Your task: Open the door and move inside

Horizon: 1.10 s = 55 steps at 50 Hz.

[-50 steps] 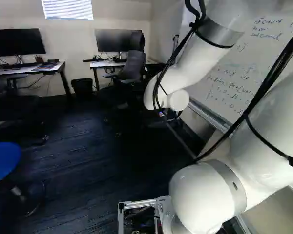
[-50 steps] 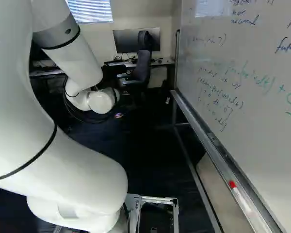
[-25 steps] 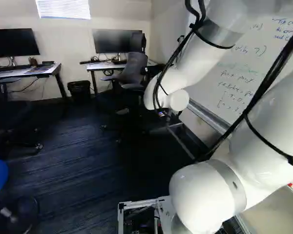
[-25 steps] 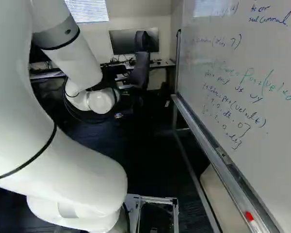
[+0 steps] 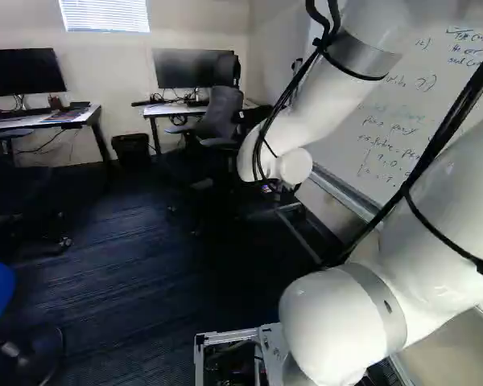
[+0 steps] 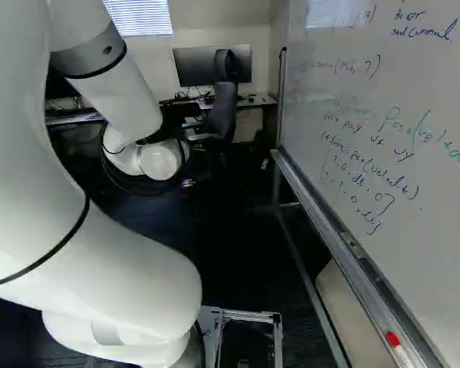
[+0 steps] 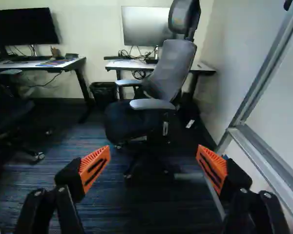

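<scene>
Beside the whiteboard (image 6: 368,153), with the tool (image 7: 154,152) wide and empty and the door in no view, the base (image 6: 278,337) should creep forward, keeping the arm (image 5: 330,104) clear of rail (image 6: 322,215) and chair (image 7: 171,63).

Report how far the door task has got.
Done: nothing I can confirm; no door shows in any view. In hand: nothing; the gripper stands open, facing an office chair near a whiteboard. Left: probably finding the door, opening it and moving inside.
</scene>
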Available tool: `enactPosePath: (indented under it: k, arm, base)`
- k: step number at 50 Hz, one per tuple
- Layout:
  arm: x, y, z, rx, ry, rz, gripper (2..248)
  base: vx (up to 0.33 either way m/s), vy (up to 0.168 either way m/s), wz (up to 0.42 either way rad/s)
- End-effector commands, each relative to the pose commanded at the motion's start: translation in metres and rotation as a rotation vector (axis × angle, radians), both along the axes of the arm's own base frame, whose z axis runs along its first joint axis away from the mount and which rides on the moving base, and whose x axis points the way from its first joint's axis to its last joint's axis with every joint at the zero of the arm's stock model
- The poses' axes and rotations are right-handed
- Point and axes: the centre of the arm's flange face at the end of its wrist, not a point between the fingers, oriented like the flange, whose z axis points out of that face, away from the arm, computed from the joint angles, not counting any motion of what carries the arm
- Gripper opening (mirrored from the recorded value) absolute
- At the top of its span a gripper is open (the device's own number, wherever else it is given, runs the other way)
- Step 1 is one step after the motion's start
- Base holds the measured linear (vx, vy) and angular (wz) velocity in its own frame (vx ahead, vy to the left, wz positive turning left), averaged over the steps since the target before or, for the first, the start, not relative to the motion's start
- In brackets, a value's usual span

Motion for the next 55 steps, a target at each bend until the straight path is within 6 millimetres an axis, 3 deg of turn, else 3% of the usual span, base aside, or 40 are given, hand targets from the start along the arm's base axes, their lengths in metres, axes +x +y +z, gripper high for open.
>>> enactPosePath:
  k: [24,55]
  arm:
    - [-0.021,-0.015,-0.017,0.006,0.014,-0.041,247]
    - [-0.073,-0.043,-0.055,0.018,0.046,-0.138,247]
  base:
    - [0.000,0.000,0.000]
    - [0.000,0.000,0.000]
